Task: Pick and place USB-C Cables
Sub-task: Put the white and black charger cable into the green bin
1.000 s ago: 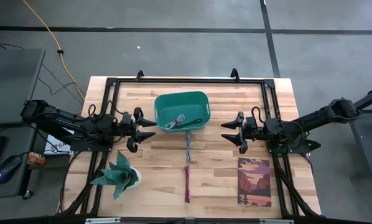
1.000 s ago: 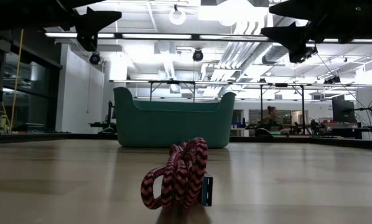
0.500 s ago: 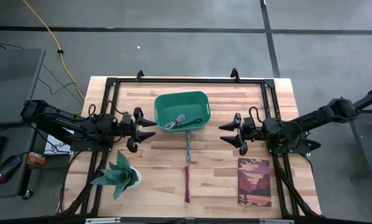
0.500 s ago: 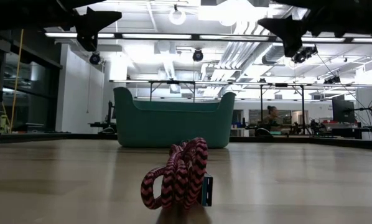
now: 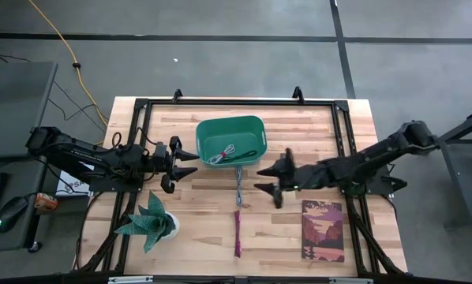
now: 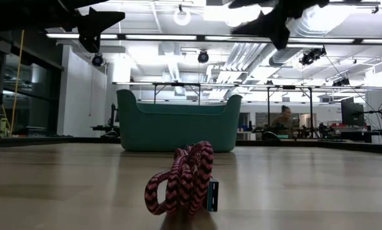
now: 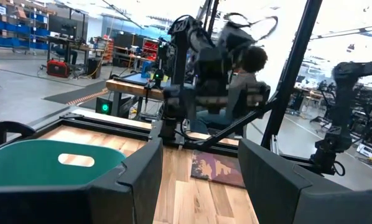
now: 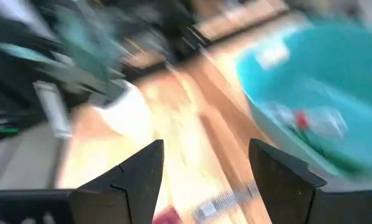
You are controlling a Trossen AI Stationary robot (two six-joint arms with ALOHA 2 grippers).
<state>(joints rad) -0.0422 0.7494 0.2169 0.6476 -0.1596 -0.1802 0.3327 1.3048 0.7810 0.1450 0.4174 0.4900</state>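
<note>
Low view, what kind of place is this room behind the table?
Probably a robotics lab or workshop: open ceiling with pipes and ducts, other framed work tables behind the green bin, and a person at a bench.

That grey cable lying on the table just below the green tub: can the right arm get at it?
Probably yes: the right pincer is open beside the grey cable, nothing between them.

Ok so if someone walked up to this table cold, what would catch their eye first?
Probably the teal bin at the table's far middle, with a couple of cable bundles inside, and the right gripper reaching in toward the centre, jaws open. In front of the bin a grey cable and a maroon cable lie in a line on the wood. The left gripper hangs open beside the bin, with a green paper plant at the near left.
</note>
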